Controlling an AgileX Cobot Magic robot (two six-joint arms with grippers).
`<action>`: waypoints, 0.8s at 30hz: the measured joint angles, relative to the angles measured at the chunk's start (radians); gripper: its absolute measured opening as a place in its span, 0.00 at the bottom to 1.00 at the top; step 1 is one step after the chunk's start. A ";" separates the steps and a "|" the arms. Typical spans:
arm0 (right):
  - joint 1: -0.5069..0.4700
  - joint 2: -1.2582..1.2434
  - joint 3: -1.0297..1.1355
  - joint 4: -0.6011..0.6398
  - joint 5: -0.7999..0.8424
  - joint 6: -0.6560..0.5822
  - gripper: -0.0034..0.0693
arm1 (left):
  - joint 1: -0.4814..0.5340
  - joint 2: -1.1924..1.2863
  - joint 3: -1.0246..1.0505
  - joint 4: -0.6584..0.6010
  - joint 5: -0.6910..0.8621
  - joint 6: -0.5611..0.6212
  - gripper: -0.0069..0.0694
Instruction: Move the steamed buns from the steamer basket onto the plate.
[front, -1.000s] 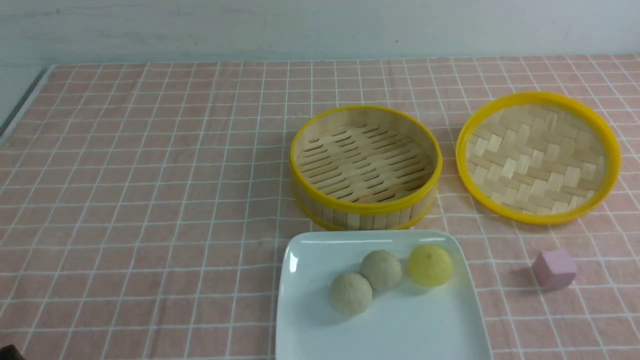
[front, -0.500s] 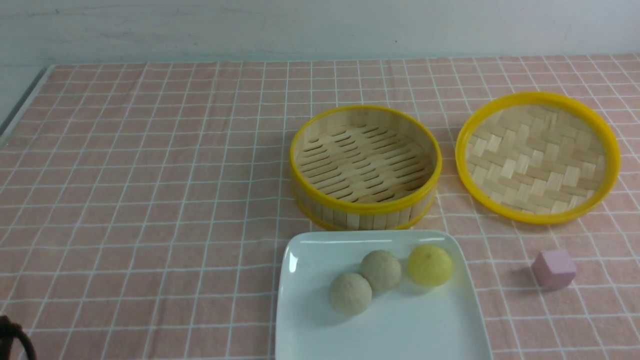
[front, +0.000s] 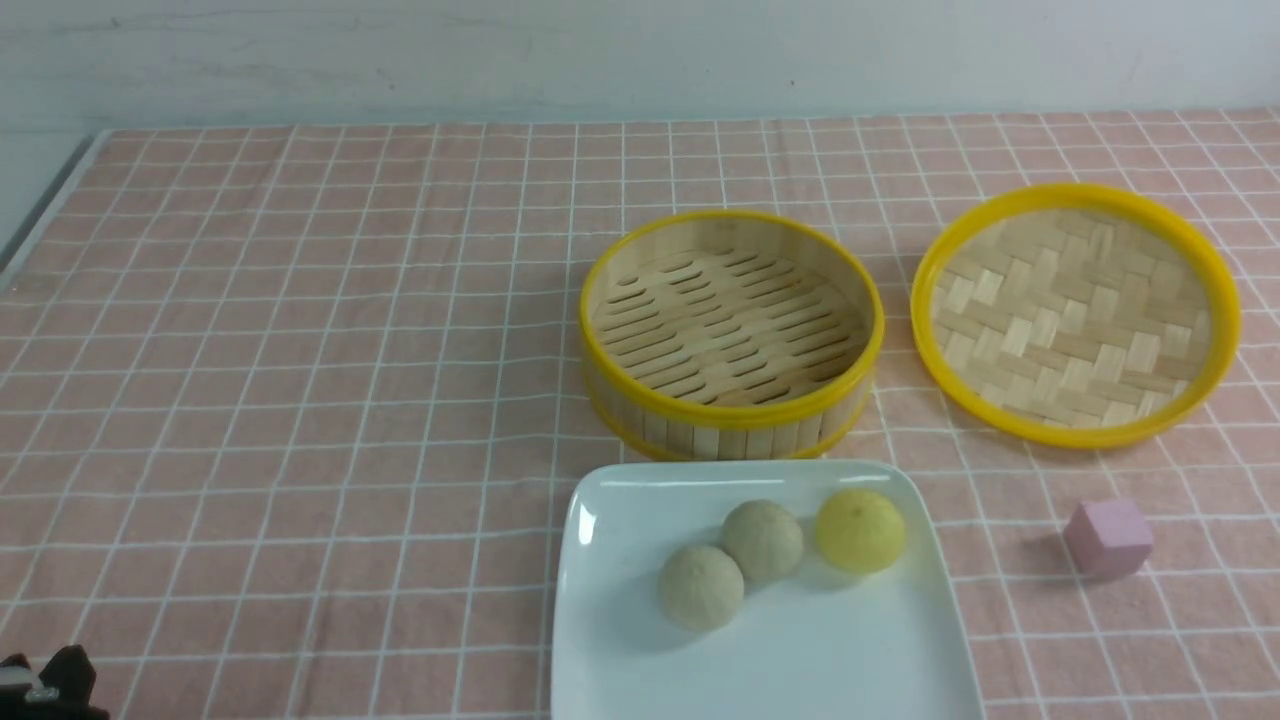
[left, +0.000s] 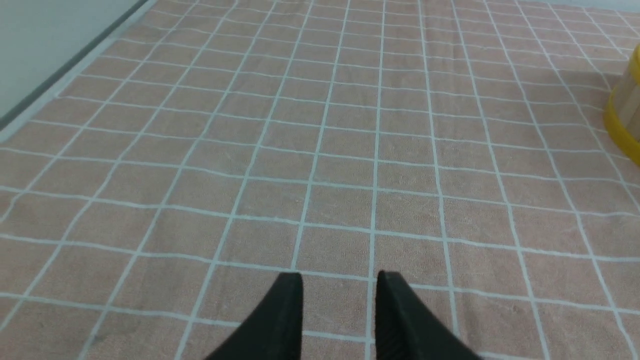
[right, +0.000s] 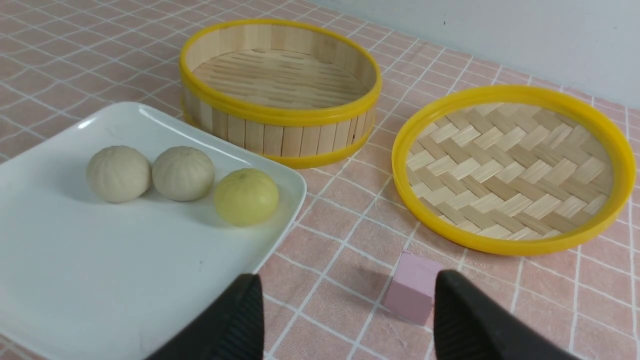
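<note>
On your left end effector (left: 340, 278) you'll see two matte black fingers (left: 280, 325), broad at the base and narrowing to blunt, squared tips; one carries fine ribbing on its inner face. Your right end effector (right: 348, 278) has the same black fingers (right: 232, 320), with curved outer edges and close horizontal ridges down the inner faces. In the front view only a black corner of your left arm (front: 60, 685) shows, with a small pale grey fitting on it.
</note>
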 joint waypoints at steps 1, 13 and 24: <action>0.000 0.000 0.000 0.000 0.000 0.000 0.67 | 0.000 0.000 0.000 0.008 0.004 0.000 0.40; 0.000 0.000 0.000 0.000 0.000 0.000 0.63 | 0.000 0.000 0.001 0.136 0.013 -0.145 0.40; 0.000 0.000 0.000 0.000 0.000 0.000 0.56 | 0.000 0.000 0.001 0.150 0.035 -0.135 0.40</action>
